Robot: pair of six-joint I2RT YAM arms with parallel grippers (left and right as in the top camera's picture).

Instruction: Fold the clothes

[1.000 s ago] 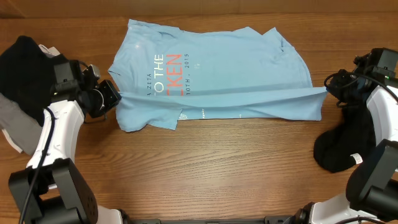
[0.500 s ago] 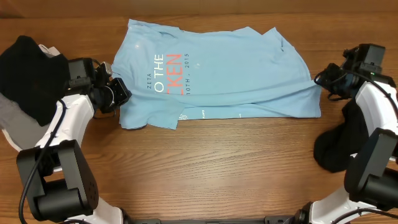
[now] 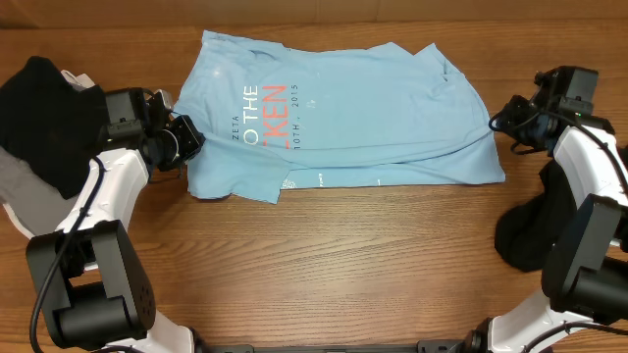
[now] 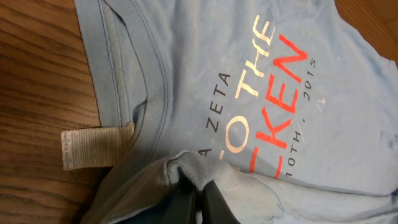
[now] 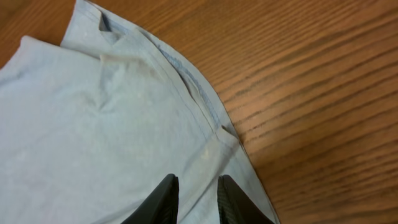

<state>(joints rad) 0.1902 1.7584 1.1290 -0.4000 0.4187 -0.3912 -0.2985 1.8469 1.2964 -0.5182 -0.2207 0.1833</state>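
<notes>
Over the last second both arms carry the near edge of the shirt (image 3: 343, 118) away from you and inward. A second ago that edge ran as a taut ridge between the two pincers. Now it lies slack over the body of the shirt as a soft lengthwise fold just under the printed lettering. From this, the first fold looks laid but not yet let go, and the lower left corner near the collar (image 4: 146, 93) looks rumpled rather than square.

The shirt lies sideways on the counter (image 3: 343, 265), neck to your left and hem to your right. Dark garments sit well apart at either end, a pile (image 3: 44, 108) behind the left arm and a black piece (image 3: 535, 230) beside the right arm.

Your left pincer (image 3: 186, 140) sits low at the neck end, forearm angled in from the counter's edge. In the wrist view it is clamped tight on a bunched wad of blue cloth, just beside the neck label (image 4: 93, 148).

Your right pincer (image 3: 498, 123) reaches in over the hem end, its wrist tipped down. Its fingers stand a narrow gap apart over the cloth, and you cannot tell whether they pinch a layer or merely hover above it.
</notes>
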